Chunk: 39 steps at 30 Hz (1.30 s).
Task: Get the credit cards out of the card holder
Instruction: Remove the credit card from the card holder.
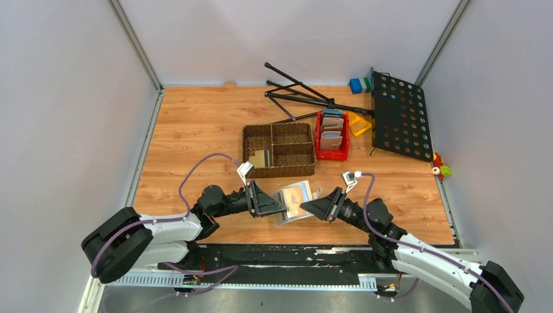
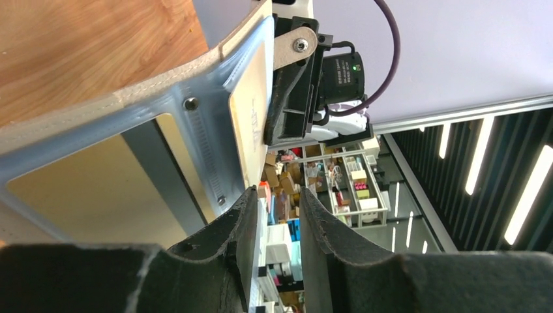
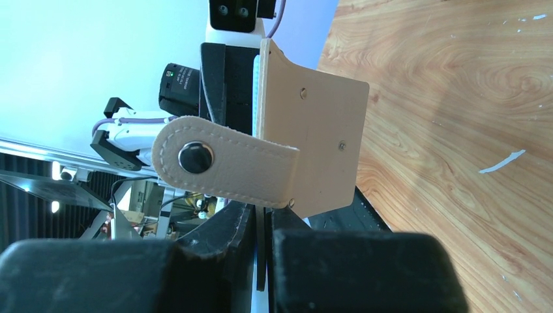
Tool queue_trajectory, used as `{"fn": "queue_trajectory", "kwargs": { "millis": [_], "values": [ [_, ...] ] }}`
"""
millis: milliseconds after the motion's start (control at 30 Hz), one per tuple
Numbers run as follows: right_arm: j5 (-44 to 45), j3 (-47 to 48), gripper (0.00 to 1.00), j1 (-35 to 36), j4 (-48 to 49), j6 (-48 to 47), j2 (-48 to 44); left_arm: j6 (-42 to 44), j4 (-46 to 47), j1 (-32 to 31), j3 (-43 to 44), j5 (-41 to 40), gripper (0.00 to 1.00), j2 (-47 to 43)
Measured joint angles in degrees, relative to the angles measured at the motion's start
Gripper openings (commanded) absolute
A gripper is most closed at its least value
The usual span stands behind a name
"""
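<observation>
While the right gripper pinches the beige folding card holder open to expose a tan-gold credit card, the left gripper hangs beside it, narrowly parted and empty.

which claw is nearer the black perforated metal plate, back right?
Right. The right claw is left of the black perforated metal plate; the left claw is farther left still, beyond the beige folding wallet between them.
</observation>
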Motion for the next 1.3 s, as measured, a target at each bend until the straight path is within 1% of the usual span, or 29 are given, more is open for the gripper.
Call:
{"fn": "queue_trajectory", "kwargs": {
  "millis": [300, 500, 667, 767, 967, 1167, 1300],
  "values": [
    [-2.01, 0.00, 0.00, 0.00, 3.10, 0.02, 4.24, -1.33, 5.07, 0.00, -0.07, 0.70, 0.33, 3.65],
    [-1.84, 0.00, 0.00, 0.00, 2.40, -0.48, 2.19, -1.64, 5.88, 0.00, -1.01, 0.59, 0.29, 4.00],
    [-1.42, 0.00, 0.00, 0.00, -0.81, -1.53, -1.51, -0.90, 1.90, 0.00, -1.46, -0.09, 0.36, 0.66],
    [-1.46, 0.00, 0.00, 0.00, -1.03, -1.70, -1.79, -0.07, -0.81, 0.00, -1.46, -0.59, 0.40, -1.73],
    [-2.19, 0.00, 0.00, 0.00, -0.55, -1.70, 0.57, 1.22, -4.48, 0.00, -1.44, -0.68, 0.40, -3.19],
    [-4.42, 0.00, 0.00, 0.00, 3.02, -1.55, 5.42, 1.42, -4.98, -0.02, -1.44, -0.61, 0.40, -2.80],
    [-5.22, 0.02, 0.00, -0.11, 4.63, -1.53, 6.91, 1.38, -4.50, -0.04, -1.44, -0.46, 0.40, -1.16]
  ]
}}
